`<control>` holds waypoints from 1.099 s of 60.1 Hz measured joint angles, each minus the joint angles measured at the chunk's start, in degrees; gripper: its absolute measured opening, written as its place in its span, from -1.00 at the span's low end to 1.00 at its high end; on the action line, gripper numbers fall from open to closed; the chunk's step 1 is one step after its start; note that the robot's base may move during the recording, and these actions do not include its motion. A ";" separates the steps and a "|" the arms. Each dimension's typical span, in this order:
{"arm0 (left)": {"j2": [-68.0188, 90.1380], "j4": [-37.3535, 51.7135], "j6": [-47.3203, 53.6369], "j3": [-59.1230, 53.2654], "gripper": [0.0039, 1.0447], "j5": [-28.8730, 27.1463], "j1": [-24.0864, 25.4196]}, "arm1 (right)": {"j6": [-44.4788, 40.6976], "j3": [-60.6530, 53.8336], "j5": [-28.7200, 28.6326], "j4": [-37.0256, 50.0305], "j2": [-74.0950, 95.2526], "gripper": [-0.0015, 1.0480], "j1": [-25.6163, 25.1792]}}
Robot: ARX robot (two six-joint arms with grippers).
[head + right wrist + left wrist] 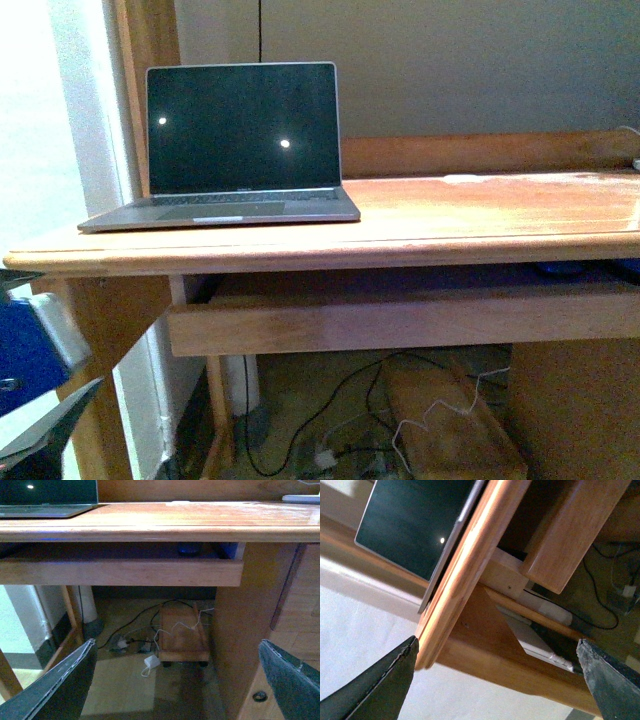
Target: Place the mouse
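A small dark domed shape, likely the mouse (pixel 189 549), lies in the shadow on the pull-out tray (pixel 125 572) under the desktop. The front view shows it as a dark bluish blob (pixel 562 268) at the tray's right end. My right gripper (pixel 176 642) is open and empty, in front of the desk, at about desktop height. My left gripper (pixel 496 642) is open and empty beside the desk's left front corner (pixel 427 655), with its dark finger (pixel 50 425) at the front view's lower left.
An open laptop (pixel 240 150) with a dark screen stands at the left of the wooden desktop (pixel 480 215). A flat white object (pixel 465 179) lies at the back. Under the desk are a low wheeled wooden stand (pixel 182 635), cables and a white adapter (pixel 151 661).
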 joint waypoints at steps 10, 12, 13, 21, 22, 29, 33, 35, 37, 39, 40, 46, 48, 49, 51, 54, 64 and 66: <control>11.32 1.11 7.96 8.39 0.86 0.37 -1.25 | 0.00 0.00 -0.02 0.00 0.00 0.86 0.00; 13.51 1.66 9.14 10.16 0.86 1.03 -1.38 | 0.00 0.00 0.00 0.00 0.00 0.86 0.00; 14.49 1.68 9.44 11.08 0.86 1.42 -1.40 | 0.00 0.00 -0.02 0.00 0.00 0.86 0.00; 20.70 1.05 12.24 18.12 0.86 4.63 -1.68 | 0.00 0.00 0.00 0.00 0.00 0.86 0.00; 21.40 1.05 12.50 19.02 0.86 4.98 -1.77 | 0.00 0.00 0.00 0.00 0.00 0.86 0.00; 24.76 0.77 13.27 23.37 0.86 7.45 -2.27 | 0.00 0.00 -0.02 0.00 0.00 0.86 0.00; 26.58 0.20 13.38 25.66 0.86 8.39 -2.58 | 0.00 0.00 -0.02 0.00 0.00 0.86 0.00; 27.50 0.00 13.38 26.75 0.86 8.98 -2.71 | 0.00 0.00 -0.02 0.00 0.00 0.86 0.00; 28.35 -0.04 13.38 27.74 0.86 9.40 -2.86 | -0.02 0.00 -0.02 0.00 0.00 0.86 0.00; 29.16 -0.20 13.33 28.61 0.86 9.73 -3.02 | 0.00 0.00 0.00 0.00 0.00 0.86 0.00; 29.59 -0.63 13.29 29.11 0.86 10.01 -3.08 | 0.00 0.00 -0.02 0.00 0.00 0.86 0.00; 31.45 -1.64 13.00 30.77 0.86 11.80 -3.34 | 0.00 0.00 -0.02 0.00 0.00 0.86 0.00; 32.00 -1.44 12.83 31.21 0.86 11.98 -3.39 | 0.00 0.00 0.00 0.00 0.00 0.86 0.00; 32.15 -1.33 12.68 31.39 0.86 12.07 -3.39 | 0.00 0.00 0.00 0.00 0.00 0.86 0.00; 32.52 -1.14 12.35 31.80 0.86 12.35 -3.43 | 0.00 0.00 -0.02 0.00 0.00 0.86 0.00; 32.89 -0.96 11.96 32.02 0.86 12.72 -3.45 | -0.02 0.00 0.00 0.00 0.00 0.86 0.00; 29.99 -9.51 10.88 30.80 0.86 11.91 -3.69 | 0.00 0.00 -0.02 0.00 0.00 0.86 0.00; 27.30 -15.52 9.90 30.03 0.86 11.37 -3.98 | 0.00 0.00 0.00 0.00 0.00 0.86 0.00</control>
